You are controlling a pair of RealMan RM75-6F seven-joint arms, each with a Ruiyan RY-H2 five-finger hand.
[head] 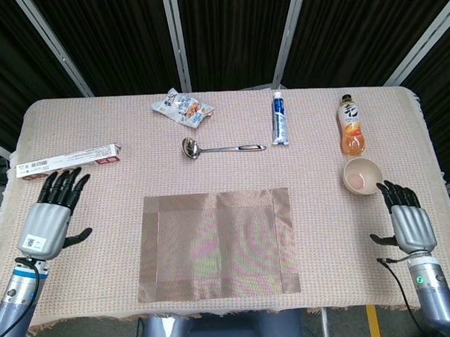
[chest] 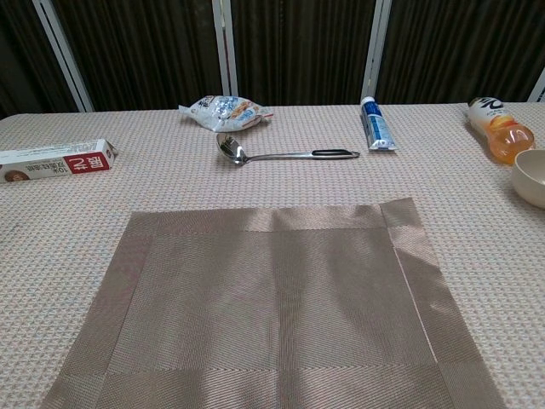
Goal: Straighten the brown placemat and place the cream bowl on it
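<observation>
The brown placemat [head: 217,243] lay flat and square between the two hands, edges lined up with the table [head: 99,189]. The cream bowl [head: 362,177] sat just beyond the right hand [head: 410,226], which was released, fingers spread; the left hand [head: 48,225] likewise held nothing.

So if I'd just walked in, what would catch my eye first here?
Probably the brown placemat, lying flat and square at the near middle of the table. Then the two robot hands, left hand and right hand, open and empty either side of it. The cream bowl sits just beyond the right hand.
</observation>
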